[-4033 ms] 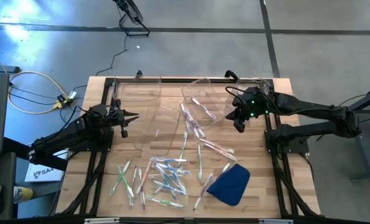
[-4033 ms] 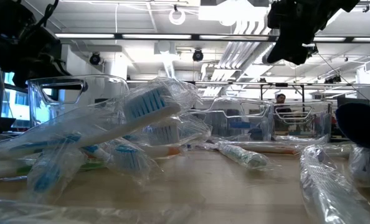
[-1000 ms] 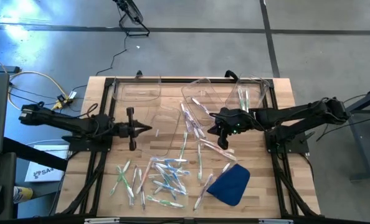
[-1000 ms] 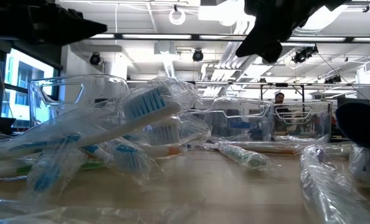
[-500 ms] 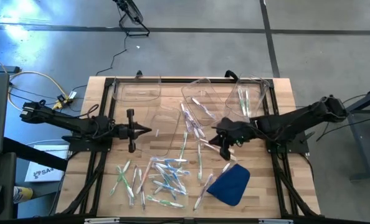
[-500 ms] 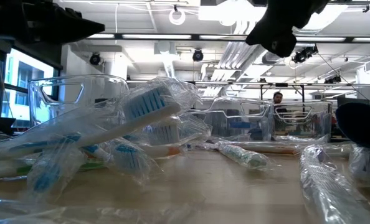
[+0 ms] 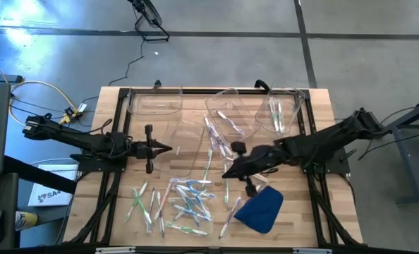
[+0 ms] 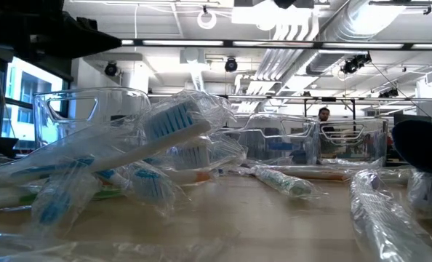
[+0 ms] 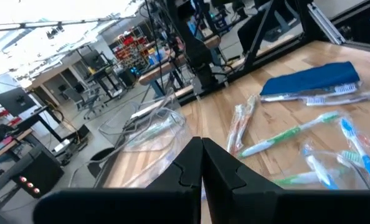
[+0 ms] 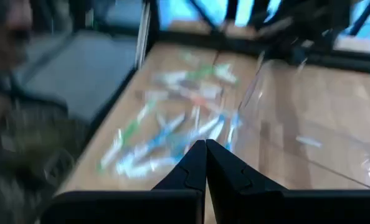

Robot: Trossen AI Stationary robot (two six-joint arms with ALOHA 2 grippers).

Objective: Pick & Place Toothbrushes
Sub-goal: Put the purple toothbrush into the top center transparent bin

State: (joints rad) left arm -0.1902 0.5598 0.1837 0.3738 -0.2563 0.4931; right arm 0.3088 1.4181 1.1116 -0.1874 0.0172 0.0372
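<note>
Several toothbrushes point(image 7: 185, 201) in clear wrappers lie scattered on the wooden table, most of them toward its near edge. More lie across the middle point(image 7: 216, 141), and a few lie inside the far right bin point(image 7: 278, 113). My right gripper point(image 7: 226, 174) is shut and empty. It points toward the table's left, above the middle of the table beside a wrapped toothbrush point(image 7: 227, 187). Its wrist view shows the toothbrushes point(image 10: 166, 134) blurred ahead of the shut fingers point(image 10: 205, 152). My left gripper point(image 7: 170, 148) hovers shut and empty at the table's left, pointing right; the toothbrushes point(image 9: 284, 134) lie beyond it.
Clear plastic bins stand along the far edge point(image 7: 156, 104) point(image 7: 231, 113), and another bin point(image 7: 188, 148) stands in front of the left gripper. A blue cloth point(image 7: 260, 209) lies near the front right. Black frame rails point(image 7: 310, 152) run along both sides of the table.
My right gripper has swung from beside the far bins toward the table's near edge and a little left, out over the middle. It has also rolled, and in the low view it has risen out of the top of the picture. It has stayed shut. My left arm has risen and shifted, and its gripper has closed.
</note>
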